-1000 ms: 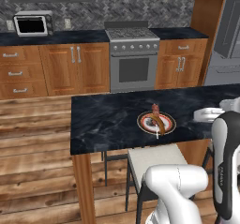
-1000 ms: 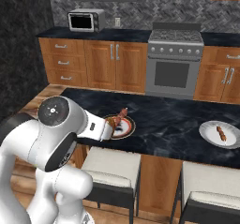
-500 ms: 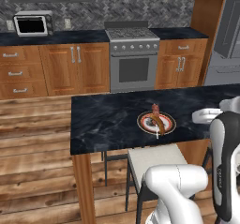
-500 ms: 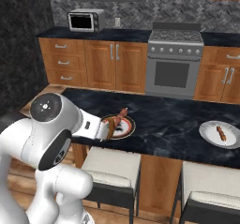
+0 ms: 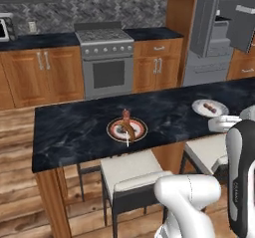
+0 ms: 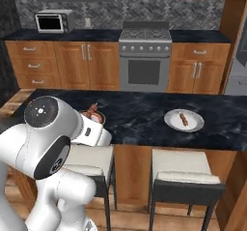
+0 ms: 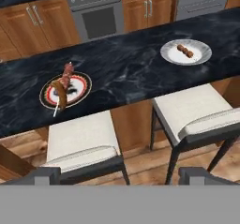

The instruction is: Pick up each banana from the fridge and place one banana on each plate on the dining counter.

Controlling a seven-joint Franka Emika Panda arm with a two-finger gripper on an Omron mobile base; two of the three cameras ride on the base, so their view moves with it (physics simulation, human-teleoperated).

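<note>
Tool [image 7: 120,174] spread wide and empty, two dark tips at the foot of the hand view, hanging over the two white-cushioned stools [image 7: 82,138].

Just beyond, dining tabletop [image 7: 131,63] of black veined stone. Two plates on it, well apart: red-ringed plate [image 7: 65,91] with a brown skewer [image 7: 63,88] lying across it, plain white plate [image 7: 186,52] with a smaller brown piece on top. No banana on either plate.

Farther back, grey oven range [image 5: 106,62] among wooden cabinets; off to the far right, fridge [image 5: 216,28] with door swung open, white bins showing. Bananas presumably inside, too small or hidden to make out.

Risks, judged from here: mistaking skewer for banana and lifting the wrong food; clipping a stool or the tabletop edge while driving round to the fridge; striking the open fridge door with the arm; setting a banana on top of a skewer and having it roll off the plate.
</note>
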